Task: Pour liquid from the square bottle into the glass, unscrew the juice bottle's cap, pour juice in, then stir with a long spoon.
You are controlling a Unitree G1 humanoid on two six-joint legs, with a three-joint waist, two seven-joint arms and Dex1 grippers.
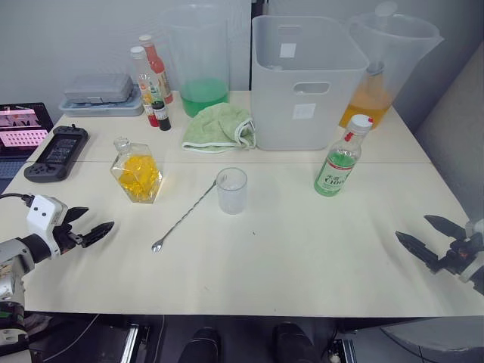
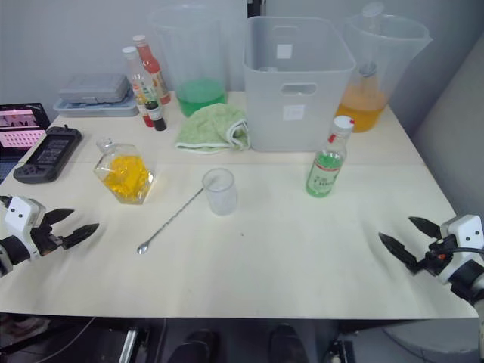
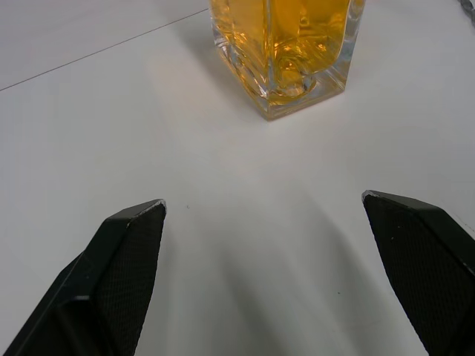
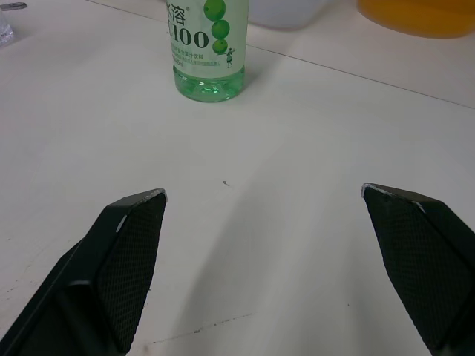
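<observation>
Nothing of the task looked begun. The small clear straight-sided glass point(image 1: 231, 190) stood empty. Left of the glass stood the square clear bottle of amber liquid point(image 1: 136, 172), stoppered. Right of the glass stood the slim green-liquid juice bottle point(image 1: 340, 160), its white cap point(image 1: 361, 122) on. The long silver twisted-stem spoon point(image 1: 183, 217) lay by the glass. The left gripper point(image 1: 85, 227) and right gripper point(image 1: 425, 237) were both spread and empty, well apart from the glass.

yellow square bottle point(image 1: 137, 172), green-labelled juice bottle point(image 1: 338, 163), silver long spoon point(image 1: 182, 218), black fingers point(image 3: 122, 252).
</observation>
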